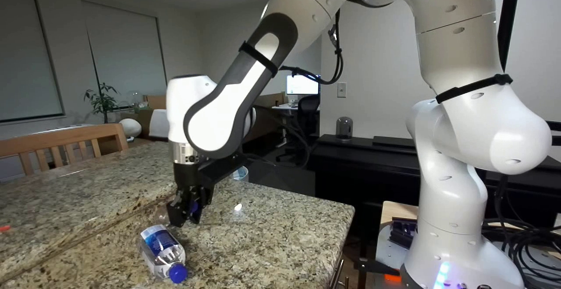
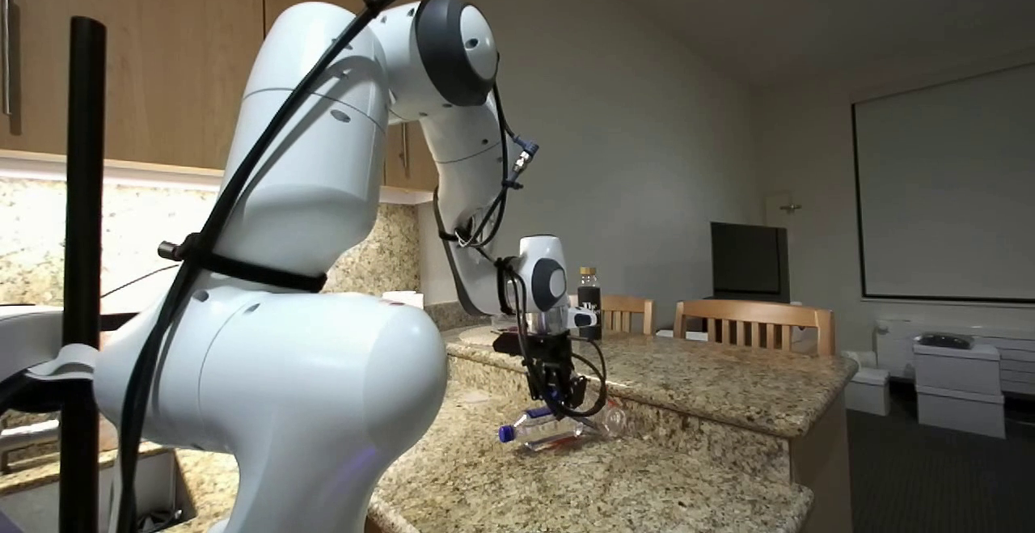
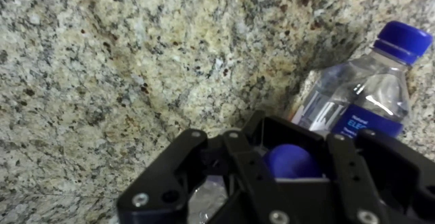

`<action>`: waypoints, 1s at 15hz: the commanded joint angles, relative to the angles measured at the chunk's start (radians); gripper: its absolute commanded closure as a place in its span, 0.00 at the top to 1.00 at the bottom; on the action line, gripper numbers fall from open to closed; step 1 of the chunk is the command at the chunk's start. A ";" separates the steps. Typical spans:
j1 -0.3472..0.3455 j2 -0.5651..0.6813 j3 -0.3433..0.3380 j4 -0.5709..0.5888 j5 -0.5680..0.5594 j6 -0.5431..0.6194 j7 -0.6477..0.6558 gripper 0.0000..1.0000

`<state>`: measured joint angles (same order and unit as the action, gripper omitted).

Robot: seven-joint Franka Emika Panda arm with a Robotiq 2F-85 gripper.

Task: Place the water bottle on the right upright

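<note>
Our water bottle [image 3: 208, 202] is tipped right over!

We've got the blue cap [image 3: 293, 161] enclosed by the gripper [image 1: 187, 219], clear plastic body angling away, base end down at the speckled counter [image 1: 271, 236], near the raised ledge [image 2: 728, 440]. Much of the middle is hidden from us, so lying flat or tilted a touch, we can't call it!

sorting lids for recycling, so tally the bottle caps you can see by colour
Blue: 2 (free cap, enclosed cap in the gripper)
Tan: 1 (top cap, on the dark bottle)
Total: 3
</note>
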<state>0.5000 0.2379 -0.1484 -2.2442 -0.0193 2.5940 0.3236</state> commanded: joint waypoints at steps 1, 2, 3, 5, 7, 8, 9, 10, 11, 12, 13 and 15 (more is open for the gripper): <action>-0.107 -0.040 0.109 0.050 -0.041 -0.109 0.045 0.07; -0.125 -0.040 0.128 0.073 -0.038 -0.138 0.044 0.07; -0.140 -0.042 0.143 0.089 -0.037 -0.159 0.048 0.08; -0.167 -0.037 0.167 0.127 -0.033 -0.204 0.047 0.07; -0.187 -0.035 0.181 0.147 -0.032 -0.229 0.052 0.07; -0.193 -0.034 0.186 0.157 -0.033 -0.240 0.057 0.07; -0.201 -0.032 0.189 0.166 -0.034 -0.249 0.062 0.07; -0.207 -0.033 0.191 0.171 -0.036 -0.253 0.067 0.07; -0.211 -0.032 0.192 0.177 -0.038 -0.257 0.070 0.07; -0.214 -0.033 0.193 0.179 -0.040 -0.255 0.073 0.07; -0.217 -0.033 0.193 0.183 -0.043 -0.254 0.078 0.07; -0.222 -0.030 0.192 0.190 -0.047 -0.255 0.089 0.07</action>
<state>0.3070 0.2162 0.0199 -2.0645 -0.0296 2.3687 0.3635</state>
